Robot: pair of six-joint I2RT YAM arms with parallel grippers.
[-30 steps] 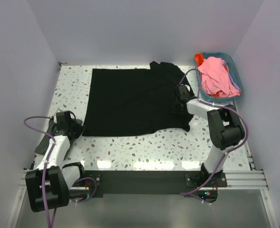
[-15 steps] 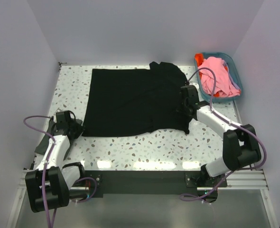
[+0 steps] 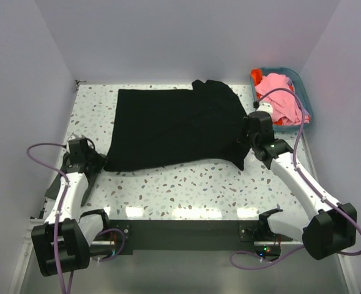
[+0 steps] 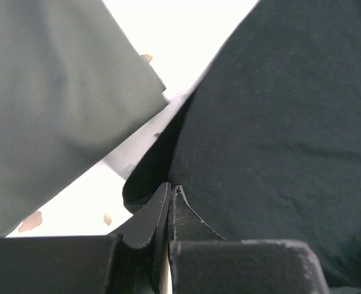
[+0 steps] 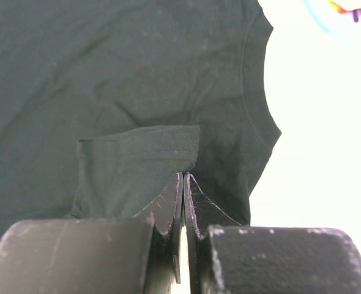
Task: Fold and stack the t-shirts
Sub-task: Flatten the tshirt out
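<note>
Your left end effector [image 4: 170, 191] has its fingers pressed together on the near-left corner of the black t-shirt [image 3: 168, 125], which lies spread across the middle of the surface [image 3: 186, 184]. Your right end effector [image 5: 183, 177] pinches a turned-up flap at the shirt's right edge. From above, both grips are hidden under the wrists. A pink t-shirt [image 3: 278, 101] fills the teal basket [image 3: 306, 107] far right, and an orange-red t-shirt [image 3: 256, 76] shows only as slivers.

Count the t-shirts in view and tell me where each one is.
3. The large black fabric t-shirt lies spread on the table; the pink fabric t-shirt sits bunched in the teal plastic basket, the orange-red one under it. More may be hidden.
</note>
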